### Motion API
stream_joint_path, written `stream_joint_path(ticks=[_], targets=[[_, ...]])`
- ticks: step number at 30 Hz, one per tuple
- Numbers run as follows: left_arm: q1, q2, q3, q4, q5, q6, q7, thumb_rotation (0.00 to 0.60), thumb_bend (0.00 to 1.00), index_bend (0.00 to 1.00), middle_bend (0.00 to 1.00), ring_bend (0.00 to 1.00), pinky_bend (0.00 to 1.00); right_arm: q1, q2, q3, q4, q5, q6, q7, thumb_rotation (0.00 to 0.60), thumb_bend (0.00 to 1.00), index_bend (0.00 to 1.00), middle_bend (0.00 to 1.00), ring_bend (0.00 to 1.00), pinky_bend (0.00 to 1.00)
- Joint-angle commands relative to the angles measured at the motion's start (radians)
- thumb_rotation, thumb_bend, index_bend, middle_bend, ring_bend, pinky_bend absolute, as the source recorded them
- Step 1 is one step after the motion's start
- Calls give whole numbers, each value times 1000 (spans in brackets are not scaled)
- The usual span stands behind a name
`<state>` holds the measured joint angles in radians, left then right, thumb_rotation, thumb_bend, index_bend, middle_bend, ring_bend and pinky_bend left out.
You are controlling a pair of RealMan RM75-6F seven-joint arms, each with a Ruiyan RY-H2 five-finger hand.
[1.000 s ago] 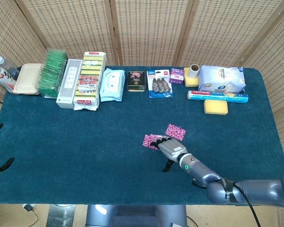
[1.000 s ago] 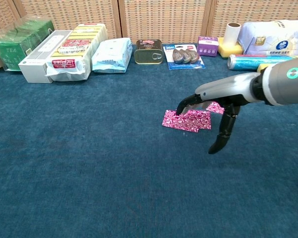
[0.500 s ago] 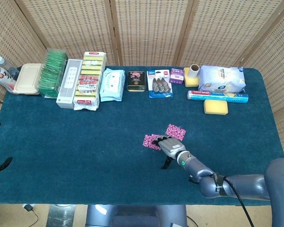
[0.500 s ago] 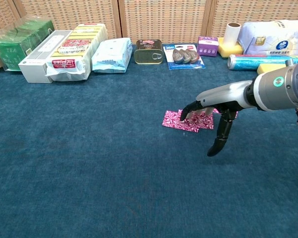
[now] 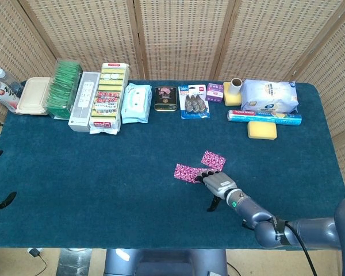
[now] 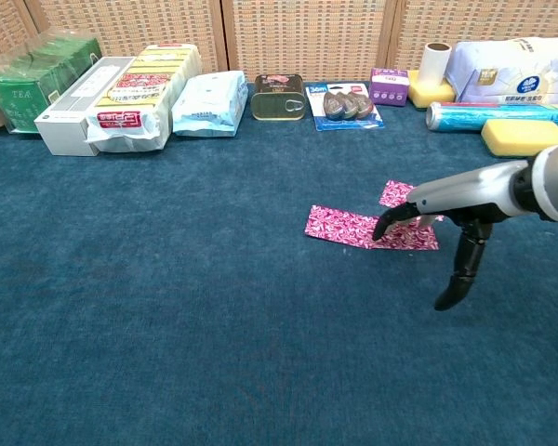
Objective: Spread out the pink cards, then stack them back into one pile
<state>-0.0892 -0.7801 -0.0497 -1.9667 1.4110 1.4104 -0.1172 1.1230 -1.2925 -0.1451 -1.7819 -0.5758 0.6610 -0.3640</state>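
Your right hand (image 6: 444,219) rests fingertips-down on the pink cards (image 6: 367,229) near mid-table (image 5: 103,167), fingers spread and gripping nothing, thumb hanging clear. You can count two patches: a fanned strip under the fingertips and one separate card (image 5: 213,160) just behind it. Your left hand is held open at the far left edge of view.

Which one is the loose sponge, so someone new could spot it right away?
Look at the row of goods along the back of the blue table, toward its right end. In front of the long foil roll lies the sponge: a bare yellow block, unwrapped, set forward of the others.
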Motion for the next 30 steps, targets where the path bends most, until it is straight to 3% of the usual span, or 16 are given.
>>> stream_joint_path(ticks=[1,13,17,22,24,30], targets=[[1,-1,2,-2,4,1,3,600,245,0,0,0,63,-21,20,-27,-23,-23,9,0,523,18,118,114,55,194],[10,0,9,-6,26,16,-2,600,245,0,0,0,62,-59,79,-72,-92,-66,35,-3,525,22,119,118,55,238],[11,2,9,-3,29,19,-11,600,245,0,0,0,63,-80,123,-57,-152,-114,93,-2,519,34,126,104,55,237],[12,1,10,-3,29,20,-10,600,244,0,0,0,63,-114,129,-10,-184,-164,269,-48,519,57,128,13,12,117],[12,1,9,-3,28,21,-9,600,244,0,0,0,63,-145,87,14,-174,-190,392,-92,517,63,128,0,0,71],[11,0,10,-5,28,19,-5,600,244,0,0,0,63,-191,-57,106,-117,-162,581,-176,515,66,156,0,0,4]])
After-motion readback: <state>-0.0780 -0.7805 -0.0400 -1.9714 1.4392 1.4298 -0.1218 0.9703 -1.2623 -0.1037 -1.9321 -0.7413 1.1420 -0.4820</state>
